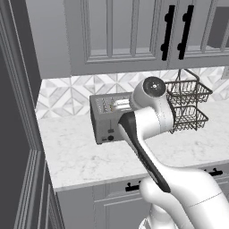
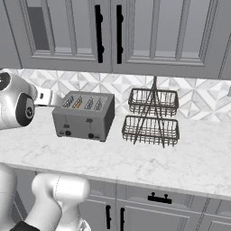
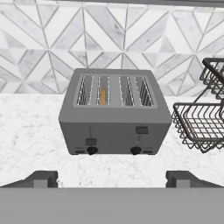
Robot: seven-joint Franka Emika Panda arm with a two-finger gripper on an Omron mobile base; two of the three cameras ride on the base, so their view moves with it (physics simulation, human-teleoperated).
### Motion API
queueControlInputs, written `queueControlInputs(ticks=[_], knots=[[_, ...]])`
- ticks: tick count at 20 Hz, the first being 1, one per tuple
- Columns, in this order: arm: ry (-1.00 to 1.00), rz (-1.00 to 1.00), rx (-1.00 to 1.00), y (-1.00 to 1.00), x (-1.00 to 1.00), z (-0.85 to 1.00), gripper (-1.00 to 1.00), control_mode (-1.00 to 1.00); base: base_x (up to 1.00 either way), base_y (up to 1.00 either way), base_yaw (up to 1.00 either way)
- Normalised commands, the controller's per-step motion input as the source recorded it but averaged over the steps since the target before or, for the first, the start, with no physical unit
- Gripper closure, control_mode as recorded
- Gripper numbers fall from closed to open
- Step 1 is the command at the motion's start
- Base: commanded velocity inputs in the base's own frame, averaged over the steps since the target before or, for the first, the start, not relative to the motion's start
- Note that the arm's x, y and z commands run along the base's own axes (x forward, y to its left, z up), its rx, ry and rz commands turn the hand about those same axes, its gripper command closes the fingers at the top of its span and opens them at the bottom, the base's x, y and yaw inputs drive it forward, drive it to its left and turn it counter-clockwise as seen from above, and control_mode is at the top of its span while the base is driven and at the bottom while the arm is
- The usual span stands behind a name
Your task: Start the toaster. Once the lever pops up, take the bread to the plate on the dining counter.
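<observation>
The gripper (image 3: 111, 178), jaws spread and empty, faces the toaster (image 3: 114, 114) front. The bread (image 3: 102, 96) sits sunk in its second slot from the left, beyond and above the fingertips.

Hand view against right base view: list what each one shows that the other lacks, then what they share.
Hand view alone: the gripper, open, with its fingertips set wide in front of the toaster, facing its front; the left lever sits lower than the right lever.

Right base view alone: the upper cabinets with black handles, the drawer fronts under the worktop, and the whole two-tier wire basket rack.

Both: the toaster on the marble worktop, something orange-tan, probably the bread, down in the second slot from the left, and the tiled backsplash.
</observation>
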Motion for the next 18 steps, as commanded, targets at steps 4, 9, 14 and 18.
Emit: queueControlInputs(ticks=[4,9,14,18], knots=[[0.00,0.00,0.00,0.00,0.00,0.00,-1.00,-1.00,0.00,0.00,0.00],[0.00,0.00,0.00,0.00,0.00,0.00,-1.00,-1.00,0.00,0.00,0.00],[0.00,0.00,0.00,0.00,0.00,0.00,-1.00,-1.00,0.00,0.00,0.00],[0.00,0.00,0.00,0.00,0.00,0.00,-1.00,-1.00,0.00,0.00,0.00]])
